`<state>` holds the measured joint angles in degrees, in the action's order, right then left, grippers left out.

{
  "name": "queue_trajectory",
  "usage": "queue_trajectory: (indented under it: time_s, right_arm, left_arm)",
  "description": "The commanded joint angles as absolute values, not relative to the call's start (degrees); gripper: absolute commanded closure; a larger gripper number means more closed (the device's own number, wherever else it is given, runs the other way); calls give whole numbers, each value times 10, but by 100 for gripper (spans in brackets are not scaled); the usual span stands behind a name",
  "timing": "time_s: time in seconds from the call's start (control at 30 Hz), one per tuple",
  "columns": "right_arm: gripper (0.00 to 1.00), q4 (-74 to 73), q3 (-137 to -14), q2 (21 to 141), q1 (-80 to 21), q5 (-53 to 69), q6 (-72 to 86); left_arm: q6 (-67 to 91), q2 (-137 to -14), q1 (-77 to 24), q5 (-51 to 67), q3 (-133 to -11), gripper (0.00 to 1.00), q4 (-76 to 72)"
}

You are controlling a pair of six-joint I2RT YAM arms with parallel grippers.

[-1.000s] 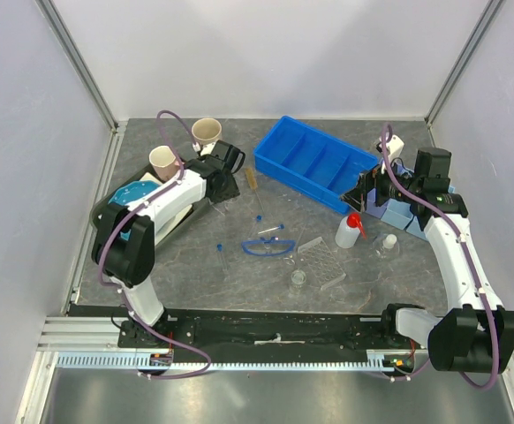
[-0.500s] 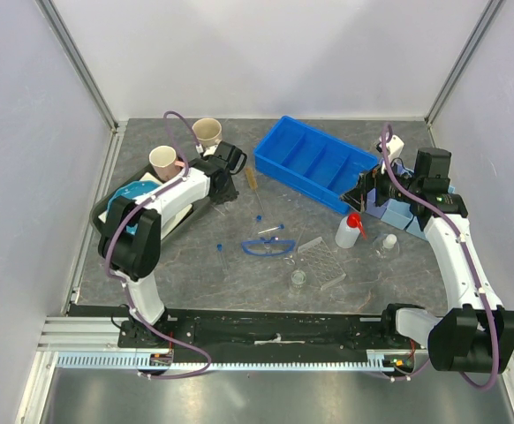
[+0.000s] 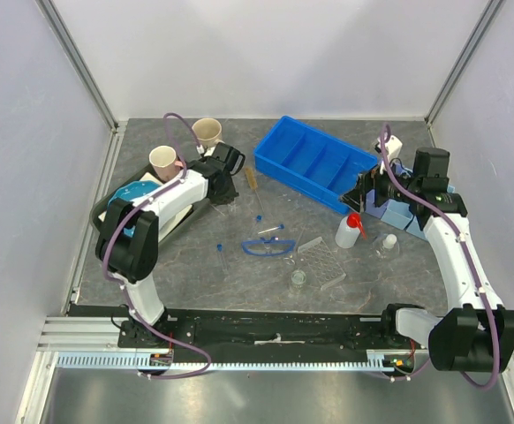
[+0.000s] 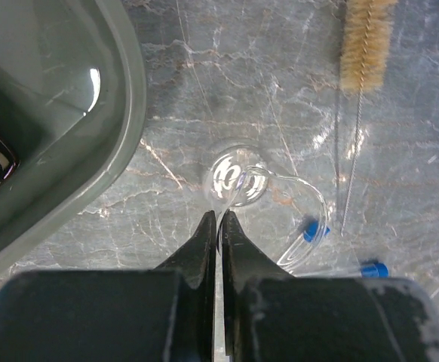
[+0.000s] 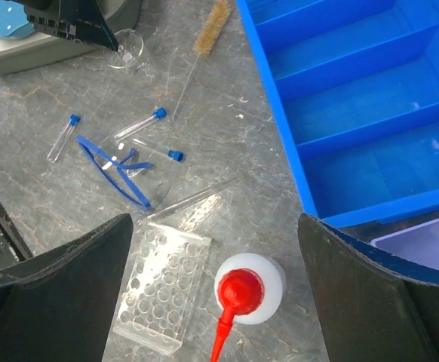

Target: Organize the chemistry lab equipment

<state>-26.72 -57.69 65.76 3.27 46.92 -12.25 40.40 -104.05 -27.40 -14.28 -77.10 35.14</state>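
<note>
**Two hands, one fragile hold**

Left hand has its fingers all but together, apparently pinching the rim of the small clear beaker on the table beside the grey tray. Judged light, slick and breakable; the rim suits. Right hand gapes above the squeeze bottle. Only the left wrist view shows the pinch.

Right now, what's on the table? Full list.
bin: 1, blue, back centre-right
boxes: several, purple and pale blue, right of bin
mugs: 2, beige, back left
tray: 1, grey, left
plate: 1, blue dotted, in tray
brush: 1, tan, left of bin
tubes: 3, blue-capped, centre
goggles: 1, blue, centre
rack: 1, clear, right of goggles
squeeze bottle: 1, white, red nozzle, near bin
beakers: 2, clear, one gripped, one before rack
flask: 1, clear, right of bottle
left gripper: shut on beaker
right gripper: open, near bottle
</note>
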Motion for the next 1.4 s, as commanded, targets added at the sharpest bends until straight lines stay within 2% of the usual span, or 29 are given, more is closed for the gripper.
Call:
queue_trajectory:
  time_s: [0.0, 0.27, 0.47, 0.63, 1.07, 1.17, 1.37]
  right_arm:
    - [2, -320, -632, 679, 4, 468, -156]
    - [2, -438, -775, 758, -147, 412, -154]
    - [7, -441, -808, 801, -245, 288, -99]
    - [19, -414, -806, 816, -269, 194, -61]
    - [54, -378, -796, 862, -279, 195, -2]
    - [60, -376, -796, 874, -285, 185, -2]
    - [64, -374, -795, 898, -297, 175, 13]
  left_arm:
    - [368, -963, -282, -99, -738, 98, 308]
    - [395, -859, -379, -74, -715, 98, 263]
    - [452, -857, -447, -120, -758, 98, 265]
    - [477, -885, -482, -156, -797, 98, 298]
    - [500, -895, -502, -185, -808, 98, 315]
    - [501, -898, -504, -192, -809, 98, 315]
    - [498, -911, -512, -207, -824, 98, 324]
